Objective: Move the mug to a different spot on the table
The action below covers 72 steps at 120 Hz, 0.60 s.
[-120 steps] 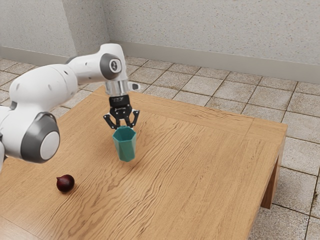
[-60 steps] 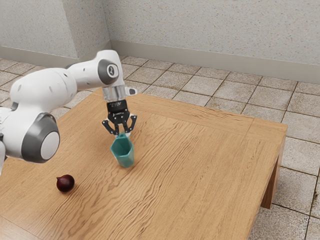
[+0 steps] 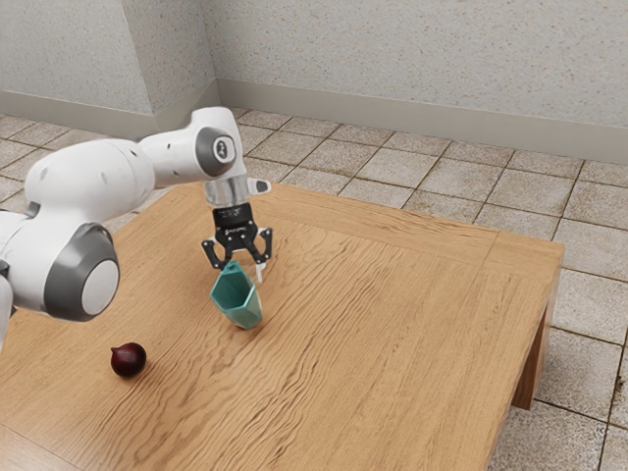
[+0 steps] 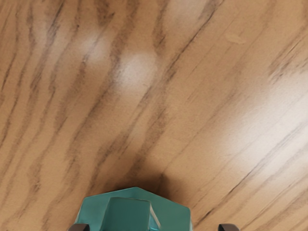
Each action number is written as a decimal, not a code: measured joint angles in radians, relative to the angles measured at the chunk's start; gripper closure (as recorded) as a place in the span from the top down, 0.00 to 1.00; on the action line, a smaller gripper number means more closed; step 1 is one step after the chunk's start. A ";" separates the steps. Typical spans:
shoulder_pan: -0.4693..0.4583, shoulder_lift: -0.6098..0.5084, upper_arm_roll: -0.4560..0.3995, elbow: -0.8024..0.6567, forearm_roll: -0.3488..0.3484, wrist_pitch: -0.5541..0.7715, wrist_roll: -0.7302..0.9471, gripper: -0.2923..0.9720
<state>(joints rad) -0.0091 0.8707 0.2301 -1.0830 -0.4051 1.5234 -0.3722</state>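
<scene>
Mug (image 3: 236, 297) sits tilted, off to the exterior view's right of the onion (image 3: 128, 359). My gripper (image 3: 236, 263) is spread wide just above it, seemingly gripping nothing. It looks rigid, light and tippy, so pinch the rim wall.

a teal, faceted mug (image 4: 136, 211) rests on the brown wood-grain desk (image 4: 202, 96), with pale glints across the grain.

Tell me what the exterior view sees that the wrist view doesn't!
The exterior view adds the white arm, the red onion, the tiled floor and the open jaws at the rim of the tilted teal mug. The wrist view adds the fine grain of the wooden table and bright glare patches on it. Both share the mug and the table.
</scene>
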 joint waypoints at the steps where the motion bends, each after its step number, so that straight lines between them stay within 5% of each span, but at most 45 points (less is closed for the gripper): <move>1: 0.000 0.000 0.000 0.000 0.000 0.002 0.000 0.47; 72: -0.006 -0.006 -0.005 -0.016 0.038 0.100 0.018 0.69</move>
<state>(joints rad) -0.0155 0.8643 0.2254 -1.0987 -0.3670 1.6233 -0.3544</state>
